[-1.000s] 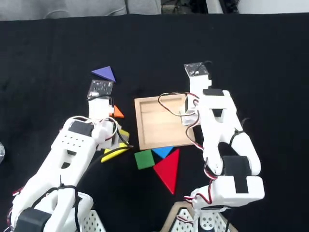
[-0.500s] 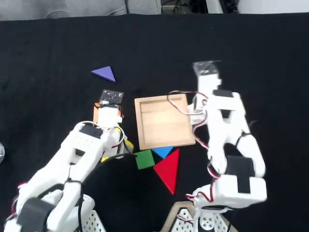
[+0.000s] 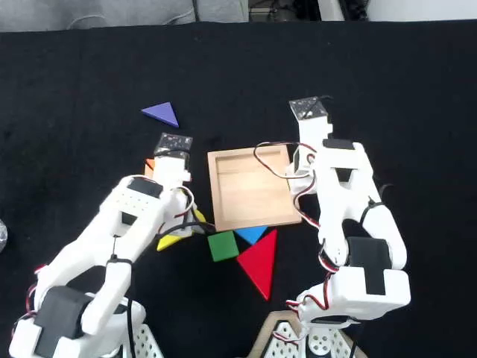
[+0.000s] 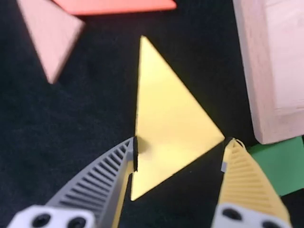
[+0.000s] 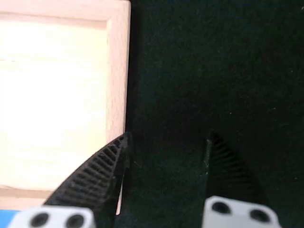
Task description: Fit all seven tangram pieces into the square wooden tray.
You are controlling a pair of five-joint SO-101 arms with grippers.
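Progress is at its very start: the square pale wooden tray lies in the middle of the black cloth-covered worktop with its recess bare, and no piece is inside it. Every piece I can find lies loose outside. The small purple triangle sits well apart from the tray, off to the far left. An orange piece peeks out beside the left arm. The green square, the blue triangle and the large red triangle cluster just off the tray's near edge, with the blue one touching or almost touching the rim. The left wrist view adds a pale pink triangle near the orange piece. The left gripper is down over the yellow triangle, which lies flat on the worktop just beside the tray's left rim. Its jaws are spread, one tip at an edge of the triangle and the other just off a corner, straddling rather than clamping it as far as I can judge. The right gripper hangs over bare cloth just beside the tray's right rim, jaws spread and holding nothing. That makes seven pieces to fit, with the yellow triangle apparently the first to be picked up and every placement left to do.
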